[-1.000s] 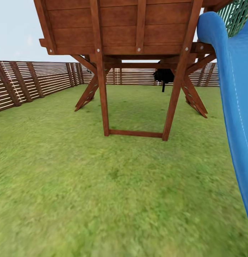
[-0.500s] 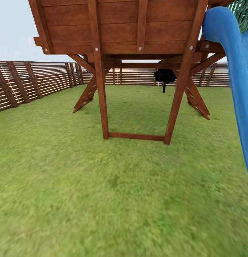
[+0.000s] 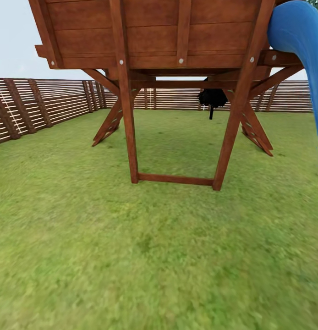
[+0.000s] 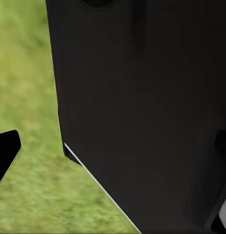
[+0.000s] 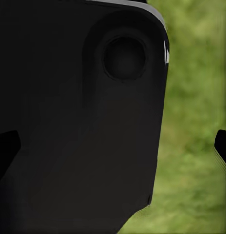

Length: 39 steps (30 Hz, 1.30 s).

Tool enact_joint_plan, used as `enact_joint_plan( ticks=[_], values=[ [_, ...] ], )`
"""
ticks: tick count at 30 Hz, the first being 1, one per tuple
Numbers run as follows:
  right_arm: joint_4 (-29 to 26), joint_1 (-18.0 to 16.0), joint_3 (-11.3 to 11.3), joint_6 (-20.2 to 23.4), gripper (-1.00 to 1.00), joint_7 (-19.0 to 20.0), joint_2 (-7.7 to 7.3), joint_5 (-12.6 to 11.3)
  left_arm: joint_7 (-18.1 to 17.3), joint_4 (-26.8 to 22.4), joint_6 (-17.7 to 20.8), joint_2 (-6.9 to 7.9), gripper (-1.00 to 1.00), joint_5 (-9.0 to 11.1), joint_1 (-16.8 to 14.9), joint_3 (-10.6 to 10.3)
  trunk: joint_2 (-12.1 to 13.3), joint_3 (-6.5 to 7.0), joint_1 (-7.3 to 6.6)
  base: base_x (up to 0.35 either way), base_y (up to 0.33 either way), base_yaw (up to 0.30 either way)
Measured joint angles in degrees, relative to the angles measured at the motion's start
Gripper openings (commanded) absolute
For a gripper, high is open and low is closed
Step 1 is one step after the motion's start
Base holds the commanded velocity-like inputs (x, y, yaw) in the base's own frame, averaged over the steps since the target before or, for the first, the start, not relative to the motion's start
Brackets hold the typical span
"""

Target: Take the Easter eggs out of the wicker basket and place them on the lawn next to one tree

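Driving forward, the camera has pushed the blue slide toward the right edge of view; the wooden play tower stands at 12 on the lawn. Basket and eggs lie somewhere unseen. Either pincer's opening I cannot tell. Driving on risks clipping the tower's legs.

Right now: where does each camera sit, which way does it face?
Head: up on the robot, facing forward over the green lawn at a brown wooden play tower, blue plastic slide and slatted fence.
Left wrist: on the left arm, facing a black robot panel.
Right wrist: likewise, a black panel.
Shared: all show grass.
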Motion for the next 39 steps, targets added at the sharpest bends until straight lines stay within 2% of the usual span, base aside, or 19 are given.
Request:
enact_joint_plan(
  ticks=[22, 39],
  values=[
    [-0.01, 0.01, 0.00, 0.00, 1.00, 0.00, -0.09, 0.00, 0.01, 0.00, -0.01, 0.00, 1.00, 0.00, 0.00, 0.00, 0.00, 0.00, 0.00, 0.323, 0.000, -0.011],
    [-0.02, -0.01, 0.00, 0.01, 1.00, 0.01, -0.10, 0.00, 0.01, -0.01, 0.00, 0.00, 1.00, 0.00, 0.00, 0.00, 0.00, 0.00, 0.00, 0.323, 0.000, -0.220]
  ],
)
